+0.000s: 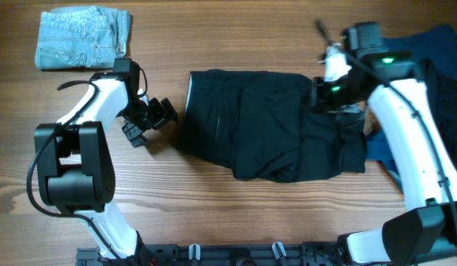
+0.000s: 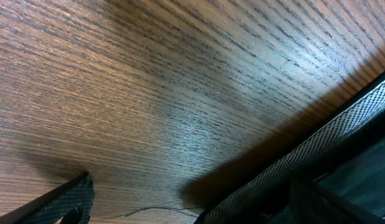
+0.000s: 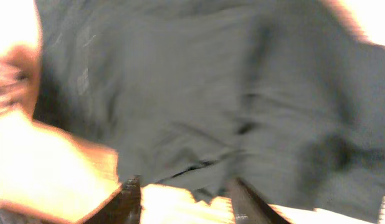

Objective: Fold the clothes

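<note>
Over the right end of the black shorts (image 1: 265, 122), my right gripper (image 3: 183, 185) has its jaws apart. I see no cloth pinched between them, though the wrist picture is blurred. Just ahead of the fingers lies a wrinkled hem. The shorts lie across the middle of the table (image 1: 214, 214), roughly doubled, with the lower right corner sticking out untidy. I think a finger can catch this loose hem when I lift away and drag the fold open. If I close too deep, I may pinch both layers together. My left gripper (image 1: 151, 118) is wide open and holds nothing, hovering over bare wood just beside the left edge of the shorts. Farther out, folded denim shorts (image 1: 82, 37) rest at the far left corner, well apart. A dark blue garment (image 1: 443, 52) lies under the right arm, close against the shorts, so I could take it by mistake.
</note>
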### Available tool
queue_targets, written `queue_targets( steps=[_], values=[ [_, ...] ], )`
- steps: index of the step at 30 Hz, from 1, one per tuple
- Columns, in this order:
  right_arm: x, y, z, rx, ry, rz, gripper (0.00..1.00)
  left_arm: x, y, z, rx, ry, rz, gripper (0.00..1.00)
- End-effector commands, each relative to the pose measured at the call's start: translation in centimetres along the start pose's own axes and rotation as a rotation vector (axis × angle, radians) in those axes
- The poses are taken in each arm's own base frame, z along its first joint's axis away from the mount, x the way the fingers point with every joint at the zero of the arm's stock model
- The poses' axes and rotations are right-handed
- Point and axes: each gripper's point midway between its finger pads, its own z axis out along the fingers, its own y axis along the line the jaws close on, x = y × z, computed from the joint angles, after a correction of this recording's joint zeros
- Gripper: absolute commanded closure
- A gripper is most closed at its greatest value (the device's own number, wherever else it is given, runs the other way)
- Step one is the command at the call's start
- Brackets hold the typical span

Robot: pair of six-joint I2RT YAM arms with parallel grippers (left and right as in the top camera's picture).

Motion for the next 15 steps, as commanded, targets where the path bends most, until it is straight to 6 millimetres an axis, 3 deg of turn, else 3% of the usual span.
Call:
queue_targets(
  steps=[1,5,8,15],
  values=[
    [2.0,4.2,3.6,0.016,0.077,-0.116,0.27,-0.1,0.2,-0.6,0.002,-0.02,0.019,0.0],
    [2.0,5.8,6.5,0.134,0.062,-0.058,0.13,0.1,0.2,-0.6,-0.001,-0.015,0.017,0.0],
    [2.5,6.6,9.5,0.16,0.105,-0.014,0.12,0.3,0.4,-0.6,-0.007,-0.006,0.014,0.0],
    [4.6,5.8,16.0,0.202,0.272,0.003,0.22,0.1,0.3,-0.6,-0.002,-0.015,0.017,0.0]
  ],
)
